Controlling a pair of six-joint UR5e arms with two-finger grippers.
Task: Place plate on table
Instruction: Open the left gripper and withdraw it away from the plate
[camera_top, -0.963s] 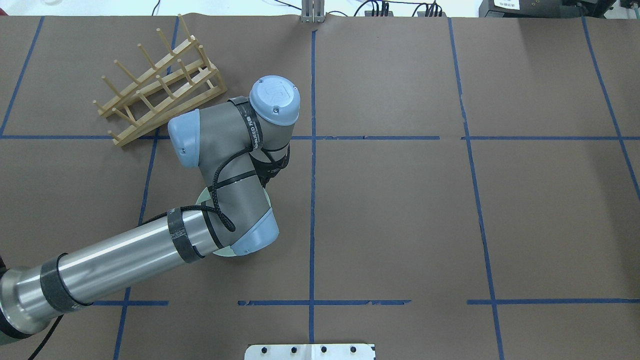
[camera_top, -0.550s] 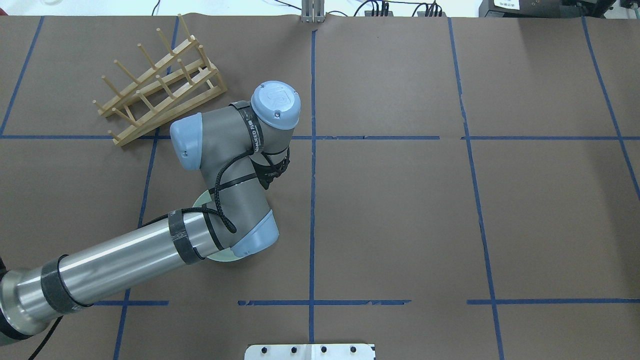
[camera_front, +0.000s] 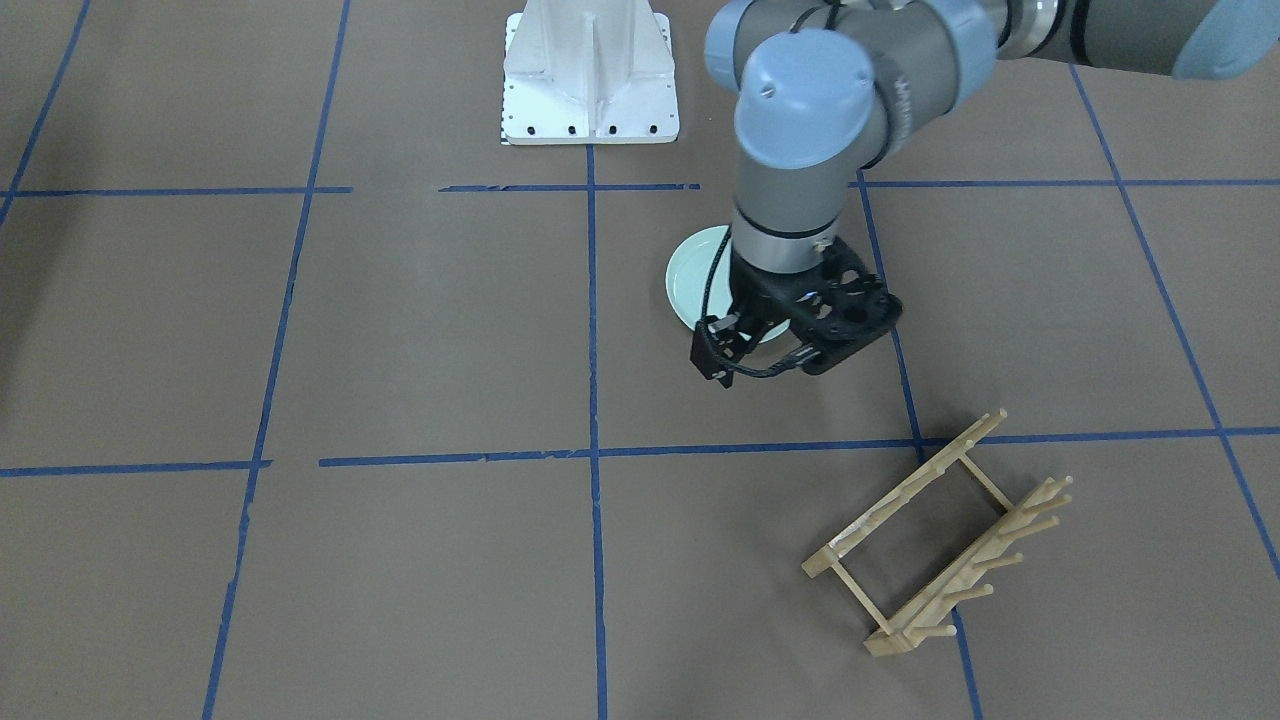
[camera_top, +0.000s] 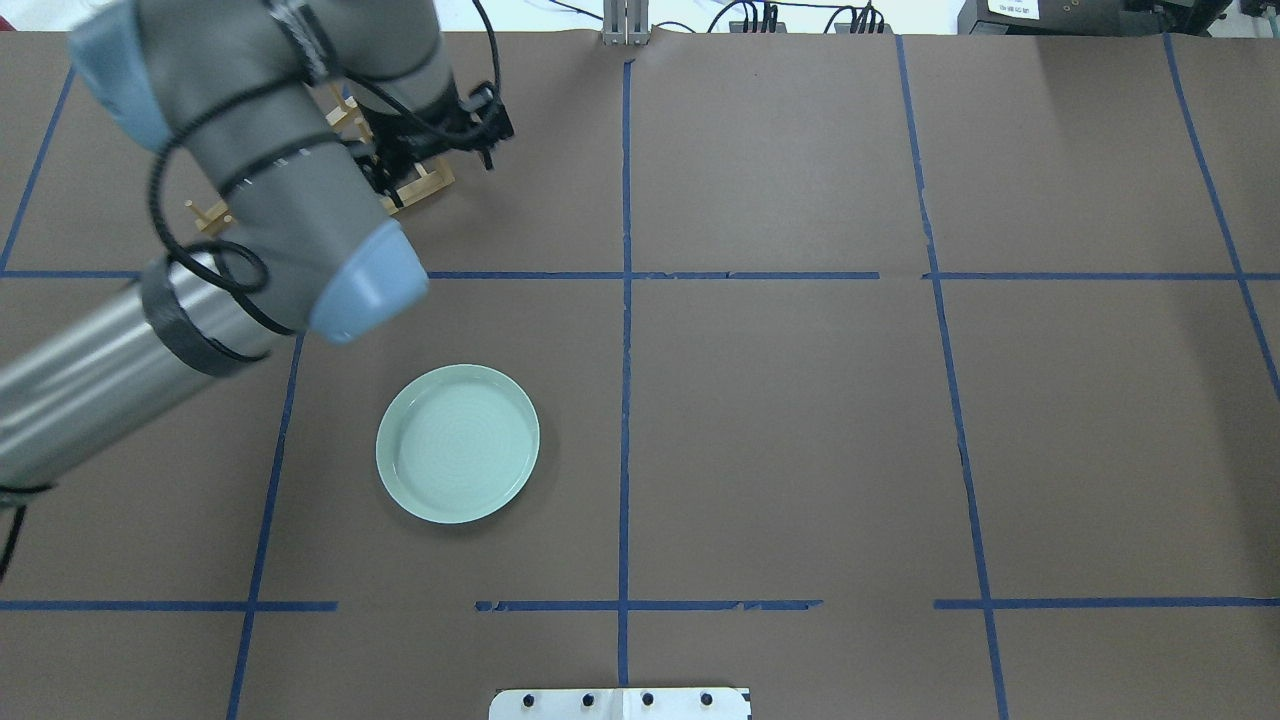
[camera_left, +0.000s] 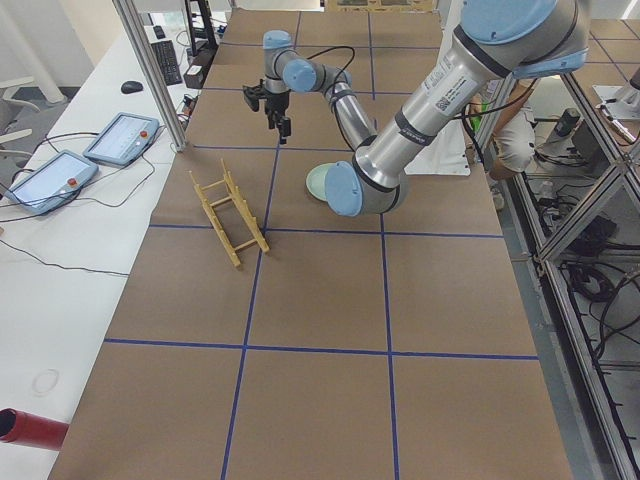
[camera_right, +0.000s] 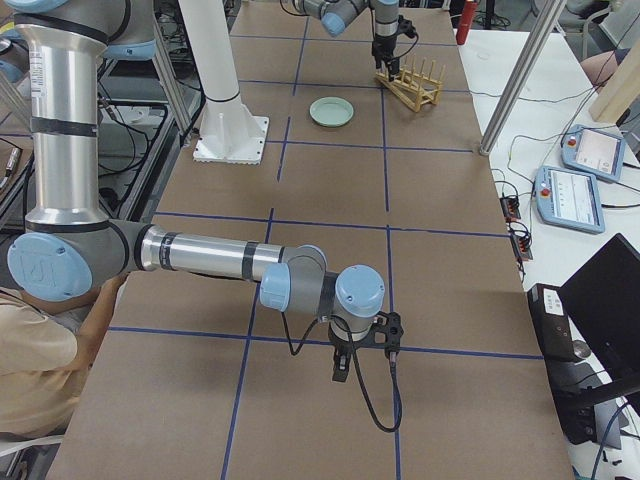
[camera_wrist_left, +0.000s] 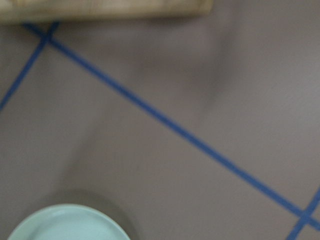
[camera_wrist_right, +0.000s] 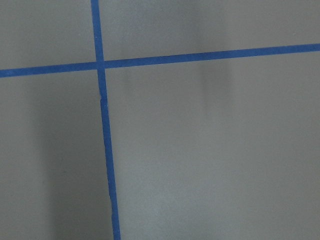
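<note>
The pale mint-green plate (camera_top: 457, 443) lies flat on the brown table (camera_top: 800, 420), with nothing on it or touching it. It also shows in the front view (camera_front: 697, 280), the left wrist view (camera_wrist_left: 65, 226) and both side views (camera_left: 317, 180) (camera_right: 331, 110). My left gripper (camera_top: 437, 148) is raised well above the table, apart from the plate, and looks open and empty (camera_front: 765, 358). My right gripper (camera_right: 342, 366) hangs low over the table far from the plate; it is open.
A light wooden peg rack (camera_top: 400, 180) stands at the far left, partly under my left arm; it also shows in the front view (camera_front: 940, 540). The white robot base (camera_front: 590, 75) is at the table's near edge. Blue tape lines (camera_top: 625, 300) cross the table.
My left arm has lifted off the plate and swung up and away toward the rack. The plate, earlier mostly hidden under the arm, now lies fully uncovered.
</note>
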